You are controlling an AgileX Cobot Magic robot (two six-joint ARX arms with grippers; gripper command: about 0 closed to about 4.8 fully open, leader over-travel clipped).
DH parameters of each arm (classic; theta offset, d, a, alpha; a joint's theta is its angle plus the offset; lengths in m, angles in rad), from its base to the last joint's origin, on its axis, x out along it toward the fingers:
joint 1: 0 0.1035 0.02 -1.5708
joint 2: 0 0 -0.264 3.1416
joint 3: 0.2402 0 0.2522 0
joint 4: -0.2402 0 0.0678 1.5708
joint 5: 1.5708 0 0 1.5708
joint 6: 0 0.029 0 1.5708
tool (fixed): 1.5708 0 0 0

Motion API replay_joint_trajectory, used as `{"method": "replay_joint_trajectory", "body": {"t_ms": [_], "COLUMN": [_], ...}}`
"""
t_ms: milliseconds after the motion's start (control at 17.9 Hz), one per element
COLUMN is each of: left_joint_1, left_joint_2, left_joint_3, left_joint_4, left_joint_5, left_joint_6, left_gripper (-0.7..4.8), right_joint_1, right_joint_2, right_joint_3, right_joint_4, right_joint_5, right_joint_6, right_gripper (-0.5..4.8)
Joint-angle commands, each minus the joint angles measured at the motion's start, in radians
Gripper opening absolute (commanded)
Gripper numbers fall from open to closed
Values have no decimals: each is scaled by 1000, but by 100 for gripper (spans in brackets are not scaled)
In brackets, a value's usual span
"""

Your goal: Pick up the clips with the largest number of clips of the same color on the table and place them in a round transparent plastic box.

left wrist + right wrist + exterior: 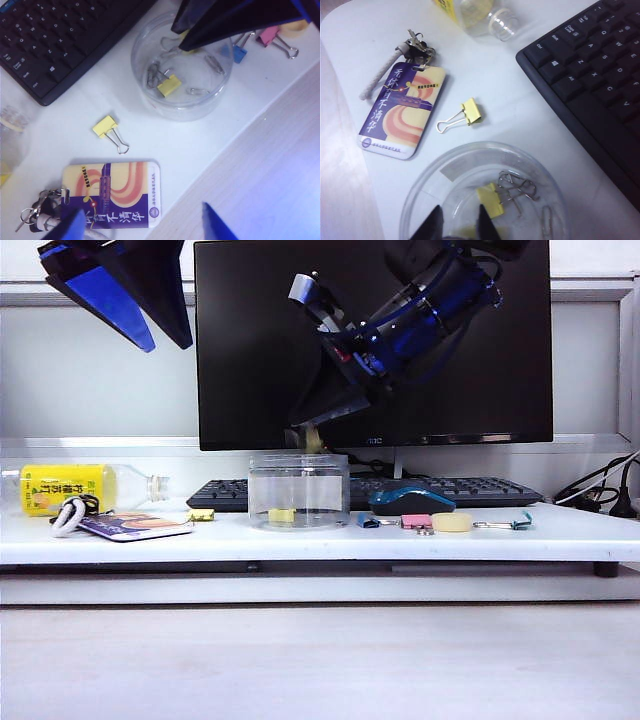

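The round transparent plastic box (298,490) stands in front of the keyboard. One pale-yellow clip (169,86) lies on its floor among silver paper clips. Just above the box's rim, my right gripper (311,436) has a second yellow clip (313,441) between its dark fingers; in the right wrist view that gripper (460,220) points into the box (470,146). Another yellow clip (106,126) lies on the white table to the left of the box. High at the upper left, my left gripper (168,340) hangs open and empty, its blue fingertips (75,227) over the card.
A purple and cream card (115,195) with a key ring lies left of the box, beside a yellow-labelled bottle (70,488). A black keyboard (440,490) and a blue mouse (410,500) sit behind. Blue (367,521), pink (416,522) and teal (515,523) clips and a tape roll (451,522) lie to the right.
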Motion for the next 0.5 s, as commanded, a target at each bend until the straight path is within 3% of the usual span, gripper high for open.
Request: {"method": "replay_joint_trajectory", "body": {"t_ms": [56, 168, 504], "left_joint_1": [0, 0, 0], "left_joint_2": [-4, -4, -3], "left_joint_3": [2, 2, 2], "left_joint_4": [13, 13, 111], "left_joint_5": [5, 5, -5], "left_joint_6": [-3, -3, 5], "left_gripper": [313, 313, 312], "right_joint_1": [1, 1, 1], "right_joint_2": [-3, -3, -37], "right_joint_3": [4, 4, 5], "right_joint_4": [18, 18, 18], "right_joint_5": [-5, 2, -9], "right_joint_6": [1, 1, 19], "right_gripper": [117, 152, 154]}}
